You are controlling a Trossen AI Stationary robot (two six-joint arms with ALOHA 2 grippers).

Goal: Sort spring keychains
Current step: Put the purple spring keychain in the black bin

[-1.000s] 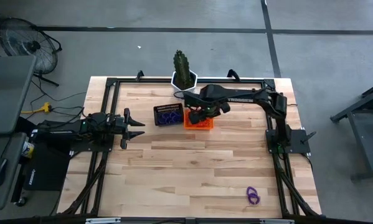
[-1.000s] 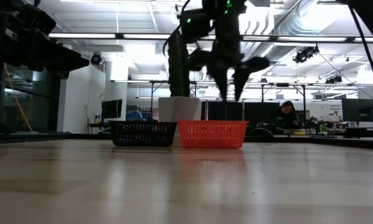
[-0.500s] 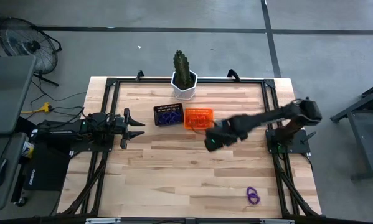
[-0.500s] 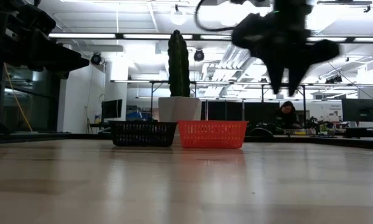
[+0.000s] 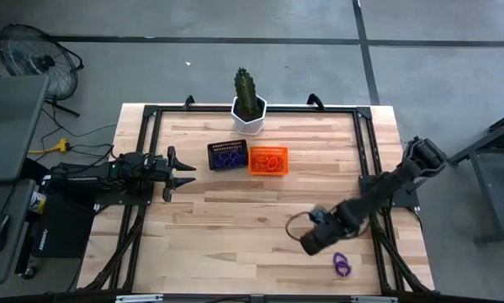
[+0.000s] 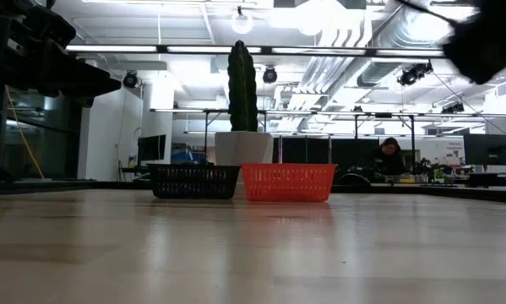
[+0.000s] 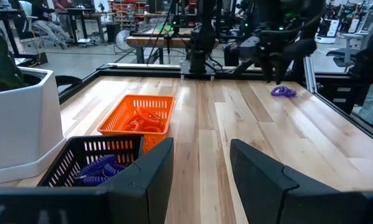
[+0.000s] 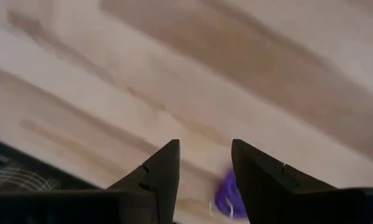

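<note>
High view: one purple spring keychain (image 5: 342, 265) is left loose near the table's front right corner. The right gripper (image 5: 312, 242) is placed just beside it, to its left and slightly farther back, and is far nearer than the left gripper (image 5: 184, 172), parked at the left side. Other keychains are held in the black mesh basket (image 5: 227, 156) and orange mesh basket (image 5: 267, 160).

Low view: only the left gripper is clearly shown.

Left wrist view: its fingers are spread.

Right wrist view: the fingers are parted with nothing between them, and the keychain, blurred, probably lies just past them.
</note>
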